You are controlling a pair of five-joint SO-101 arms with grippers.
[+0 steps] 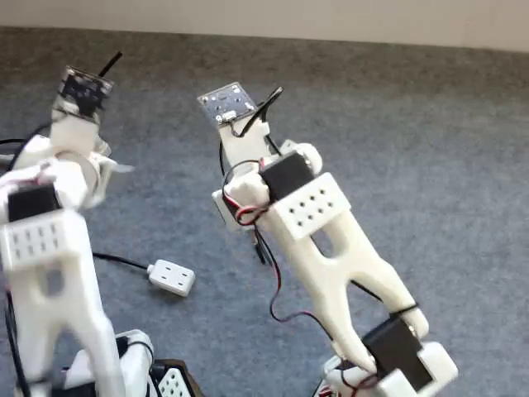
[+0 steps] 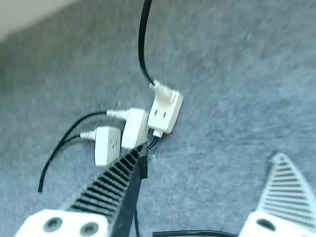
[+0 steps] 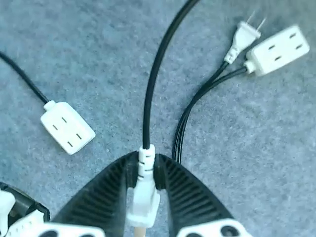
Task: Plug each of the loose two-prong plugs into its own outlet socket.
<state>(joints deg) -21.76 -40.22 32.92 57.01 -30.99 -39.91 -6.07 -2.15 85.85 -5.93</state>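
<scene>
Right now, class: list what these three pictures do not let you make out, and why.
Right wrist view: the held plug's prongs, hidden inside the right gripper.
Left wrist view: whether the white blocks are joined; blurred.
High view: where the outlet block's cord leads; an arm covers it.

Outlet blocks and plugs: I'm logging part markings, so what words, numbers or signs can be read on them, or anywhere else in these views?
No text can be read.
White outlet blocks: plain slots, no print visible.
Plug in the right gripper: no marking visible.
Circuit boards on the arms: tiny specks, too small to read.
</scene>
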